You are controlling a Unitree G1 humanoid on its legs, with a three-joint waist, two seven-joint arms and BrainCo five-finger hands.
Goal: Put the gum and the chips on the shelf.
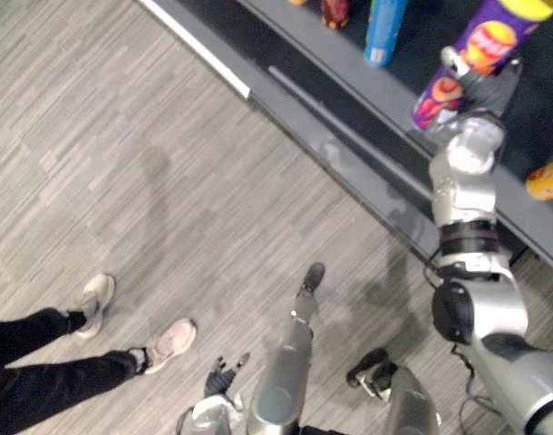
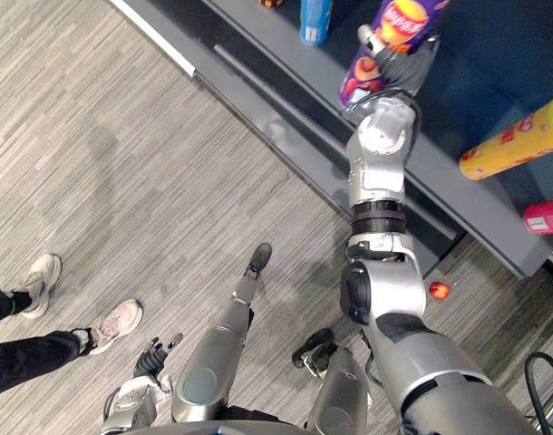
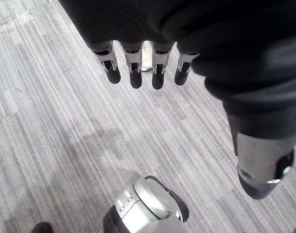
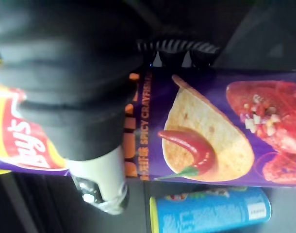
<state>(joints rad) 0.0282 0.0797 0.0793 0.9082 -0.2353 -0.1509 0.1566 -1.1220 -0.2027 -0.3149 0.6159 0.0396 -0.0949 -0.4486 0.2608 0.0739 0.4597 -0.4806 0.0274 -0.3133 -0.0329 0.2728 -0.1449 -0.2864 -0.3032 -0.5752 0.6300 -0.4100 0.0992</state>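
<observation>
At the lower left of the left eye view stands a person (image 1: 50,372), well apart from the work. Beside, at the bottom edge, the left hand (image 1: 220,376) hangs low over the floor (image 1: 122,163). Its fingers (image 3: 133,73) are straight and relaxed, and it holds nothing.

The shelf (image 1: 349,149) runs as a diagonal from the top middle to the right edge, with its grey front lip toward the robot. On it, at the top, stands a blue can (image 1: 383,27).

Just right of it are the chips (image 1: 480,45), a purple can. The right hand (image 1: 492,86) is clenched round its lower half, with the thumb across the front. The long axis of the can goes from lower left to upper right in the frame, lid away from the robot. Its base is over the shelf board, just behind the lip — I cannot tell if it touches already. So I judge the coming move is this: on to the right along the shelf and then let go. There is open board to the right, before the yellow can (image 2: 517,140) and a pink pack (image 2: 547,217).

Which thing is the gum, I cannot tell.
</observation>
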